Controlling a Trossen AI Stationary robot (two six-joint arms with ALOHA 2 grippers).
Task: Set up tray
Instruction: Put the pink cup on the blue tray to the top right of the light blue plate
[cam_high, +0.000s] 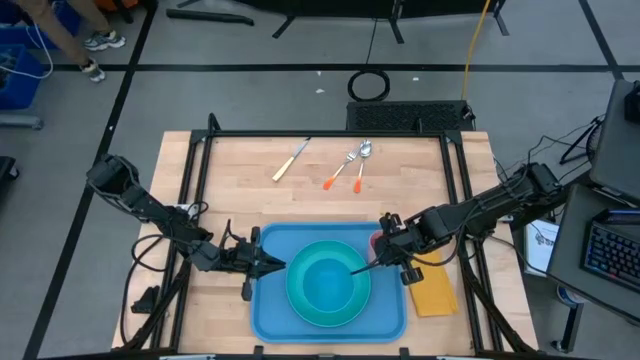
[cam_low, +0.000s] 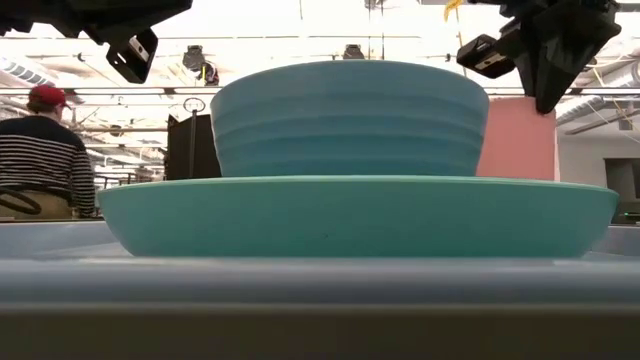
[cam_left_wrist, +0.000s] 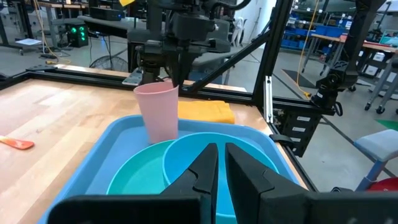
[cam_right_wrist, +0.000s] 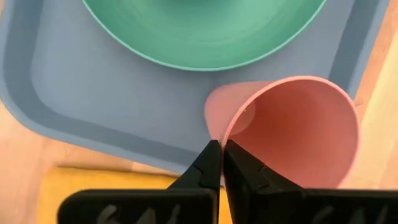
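Observation:
The blue tray lies at the table's near edge. On it sits a turquoise plate with a turquoise bowl standing in it. A pink cup stands nearly upright at the tray's far right corner, and the plate's rim hides its base. My right gripper is shut on the cup's rim. My left gripper hovers level over the tray's left edge beside the plate. It is shut to a thin slit and holds nothing. My right gripper pinches the cup's wall at the rim, one finger inside the cup and one outside. The fingers come from above, slanting down. The cup hangs close to upright below them; whether its base rests on the tray I cannot tell.
A yellow napkin lies on the table just right of the tray. A knife and two orange-handled utensils lie on the far half of the table. A black frame borders the table. A person stands beyond it.

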